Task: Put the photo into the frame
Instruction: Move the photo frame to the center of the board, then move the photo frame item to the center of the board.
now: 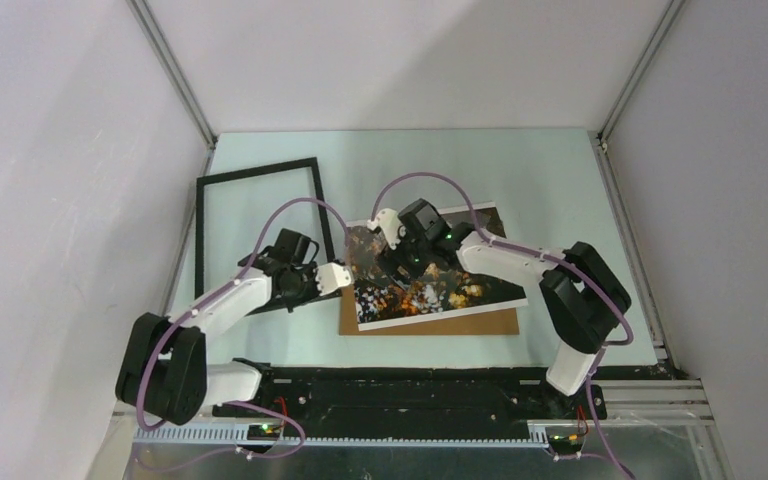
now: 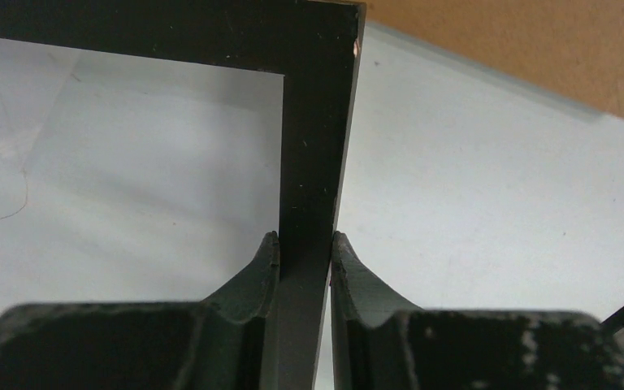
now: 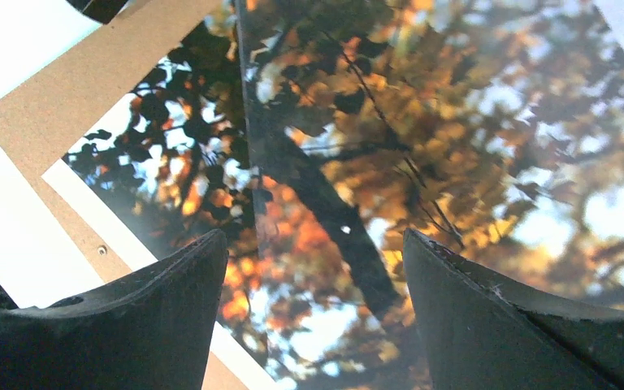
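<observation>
The frame (image 1: 256, 170) is a thin black rectangle lying on the left of the table. My left gripper (image 1: 338, 280) is shut on its near bar close to the right-hand corner; the left wrist view shows both fingertips pressed against the black bar (image 2: 317, 122), with the left gripper (image 2: 305, 244) straddling it. The photo (image 1: 430, 285), dark trees with orange leaves and white borders, lies face up on a brown backing board (image 1: 430, 323). My right gripper (image 1: 400, 260) hovers over the photo's left part. Its jaws stand wide apart with only the photo (image 3: 422, 122) showing between them, around the right gripper (image 3: 315, 244).
The brown backing board (image 3: 65, 106) sticks out past the photo's near and left edges, and one of its corners (image 2: 520, 41) lies just beyond the frame's corner. The pale green table (image 1: 560, 200) is walled in by white panels at the left, right and back.
</observation>
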